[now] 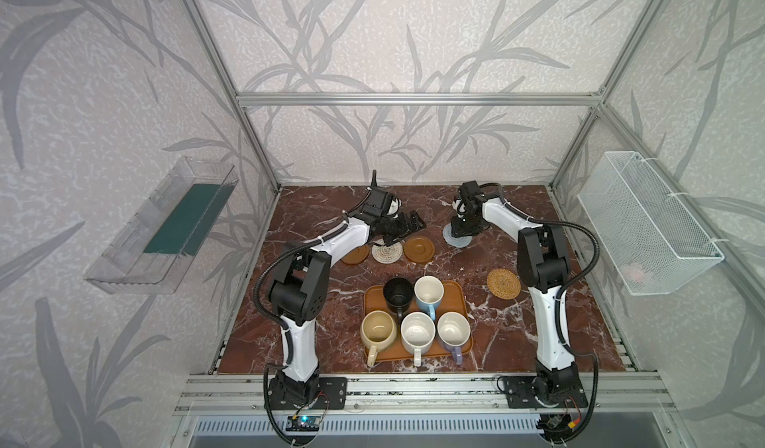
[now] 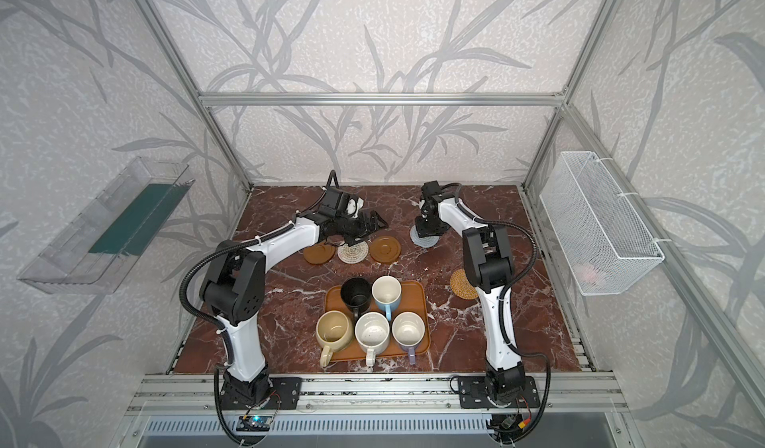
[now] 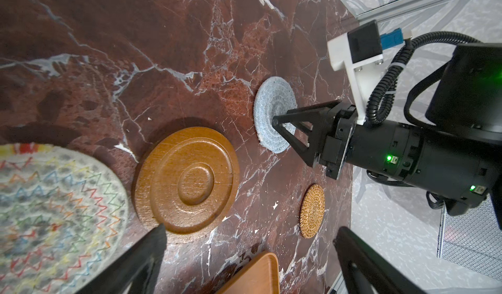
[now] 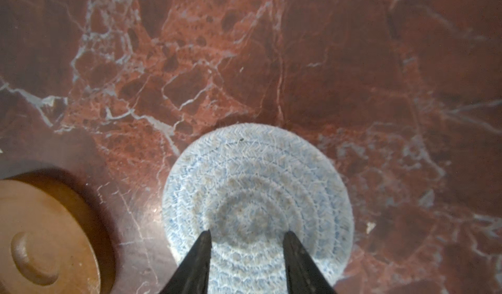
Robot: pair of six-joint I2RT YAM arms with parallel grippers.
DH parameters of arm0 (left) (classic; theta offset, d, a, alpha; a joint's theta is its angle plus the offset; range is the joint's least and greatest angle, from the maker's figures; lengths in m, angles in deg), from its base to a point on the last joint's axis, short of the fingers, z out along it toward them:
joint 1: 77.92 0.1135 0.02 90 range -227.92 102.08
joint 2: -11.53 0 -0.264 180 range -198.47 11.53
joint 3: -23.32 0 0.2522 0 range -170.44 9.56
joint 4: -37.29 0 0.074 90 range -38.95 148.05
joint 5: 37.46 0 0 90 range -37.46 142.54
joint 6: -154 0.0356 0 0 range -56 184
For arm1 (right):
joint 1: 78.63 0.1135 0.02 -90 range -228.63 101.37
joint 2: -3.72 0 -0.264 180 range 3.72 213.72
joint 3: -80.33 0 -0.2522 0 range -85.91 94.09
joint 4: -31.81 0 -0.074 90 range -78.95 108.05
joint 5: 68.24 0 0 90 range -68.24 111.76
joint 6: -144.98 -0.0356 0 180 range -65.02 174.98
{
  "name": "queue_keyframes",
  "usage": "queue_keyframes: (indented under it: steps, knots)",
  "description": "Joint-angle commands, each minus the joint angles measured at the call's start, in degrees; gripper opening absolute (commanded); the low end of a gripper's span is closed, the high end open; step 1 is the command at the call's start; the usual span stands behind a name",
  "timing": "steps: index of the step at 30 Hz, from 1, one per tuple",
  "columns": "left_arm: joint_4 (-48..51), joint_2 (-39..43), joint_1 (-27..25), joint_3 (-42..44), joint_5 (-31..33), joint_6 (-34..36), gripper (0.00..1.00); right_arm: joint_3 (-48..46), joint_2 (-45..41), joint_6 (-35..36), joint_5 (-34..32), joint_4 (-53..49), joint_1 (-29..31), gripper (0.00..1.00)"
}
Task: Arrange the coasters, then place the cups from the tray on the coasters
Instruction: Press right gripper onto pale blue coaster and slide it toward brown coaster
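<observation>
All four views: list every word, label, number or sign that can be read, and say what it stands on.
No text can be read anywhere.
The cups, coasters and tray carry no print.
The marks beside the green lights on the right arm, in the left wrist view: too small to read.
The board below the front rail: too small to read.

Bare marble tabletop point(image 1: 434, 199) is found along the back, between the arms; the middle is blocked by a close row of coasters point(image 1: 419, 250), overhung by the wide-spread left gripper point(image 1: 405, 228); the grey-blue coaster point(image 4: 258, 176) is covered by the right gripper point(image 4: 247, 234); the tray point(image 1: 455, 297) is packed with cups point(image 1: 418, 332); a lane is offered between tray and rattan coaster point(image 1: 503, 283).
</observation>
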Motion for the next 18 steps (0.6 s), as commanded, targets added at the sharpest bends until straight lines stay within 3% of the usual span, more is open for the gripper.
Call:
queue_keyframes:
  steps: [1, 18]
  knots:
    - [-0.6, 3.8, -0.3, 0.8, 0.1, -0.6, 0.99, -3.6, -1.3, -1.4, -0.1, -2.9, 1.3, 0.44]
    - [1.1, 9.0, -0.5, 4.6, 1.4, 0.6, 0.99, -15.4, -8.5, -5.2, 0.0, 1.5, 4.7, 0.42]
